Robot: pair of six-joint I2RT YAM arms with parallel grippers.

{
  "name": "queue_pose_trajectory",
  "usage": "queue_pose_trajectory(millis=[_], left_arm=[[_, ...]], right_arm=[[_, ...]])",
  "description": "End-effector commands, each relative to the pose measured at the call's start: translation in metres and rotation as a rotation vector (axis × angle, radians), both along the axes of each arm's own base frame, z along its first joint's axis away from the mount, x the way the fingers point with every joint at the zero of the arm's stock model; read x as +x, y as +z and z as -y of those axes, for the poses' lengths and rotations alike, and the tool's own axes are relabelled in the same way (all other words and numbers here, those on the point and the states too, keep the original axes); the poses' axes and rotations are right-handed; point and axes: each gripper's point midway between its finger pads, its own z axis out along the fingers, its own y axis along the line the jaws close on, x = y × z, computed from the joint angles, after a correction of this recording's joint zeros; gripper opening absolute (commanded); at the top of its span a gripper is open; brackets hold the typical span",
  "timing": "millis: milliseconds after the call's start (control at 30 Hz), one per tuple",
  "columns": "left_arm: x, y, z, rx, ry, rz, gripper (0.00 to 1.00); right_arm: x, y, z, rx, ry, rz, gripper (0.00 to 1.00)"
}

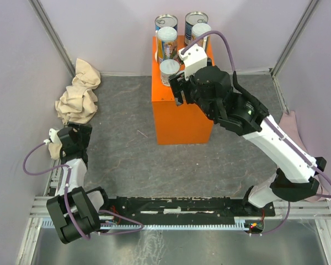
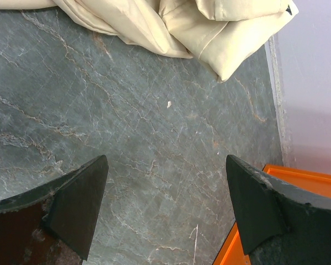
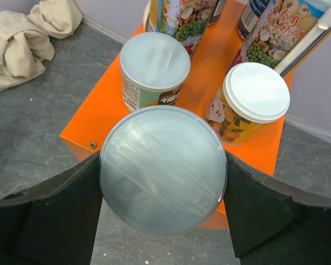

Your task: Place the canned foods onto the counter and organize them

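Right wrist: cans [image 3: 154,69] just beyond pincer's [image 3: 163,168] can [image 3: 163,149]

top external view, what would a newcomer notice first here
The bright orange box stands mid-table, four cans clustered on its far end. The right pincer grips a fifth, pale-lidded can over the box's top. A crumpled beige cloth lies at the far left.

The nearest can [image 3: 163,168] is topped in glossy, translucent plastic; the counter [image 3: 207,66] is smooth orange; beige cloth [image 2: 226,33] soft, creased; tabletop [image 2: 127,127] matt, perhaps stone-patterned.
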Motion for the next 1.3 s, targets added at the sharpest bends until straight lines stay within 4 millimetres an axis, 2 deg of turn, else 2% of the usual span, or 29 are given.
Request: queue_pose_trajectory(millis=[0,367,800,933,1000,1067,1267], left_arm=[[0.007,0.012,-0.002,-0.009,0.007,0.058,0.93],[0.008,0.012,-0.002,-0.008,0.005,0.06,0.93],[0.008,0.01,-0.002,-0.014,0.005,0.059,0.93],[0.008,0.01,-0.002,-0.015,0.004,0.057,0.93],[0.008,0.01,-0.003,-0.014,0.005,0.058,0.93],[0.008,0.01,-0.003,-0.016,0.006,0.058,0.93],[0.008,0.01,-0.002,-0.016,0.004,0.059,0.93]], right_arm=[[0.006,0.042,0.008,0.153,-0.009,0.044,0.1],[0.031,0.027,0.008,0.185,-0.015,-0.051,0.12],[0.043,0.017,0.008,0.196,-0.005,-0.113,0.16],[0.044,0.014,0.008,0.195,-0.007,-0.121,0.27],[0.045,0.014,0.009,0.196,-0.009,-0.12,0.41],[0.046,0.013,0.009,0.192,-0.013,-0.123,0.5],[0.048,0.007,0.009,0.184,-0.018,-0.131,0.63]])
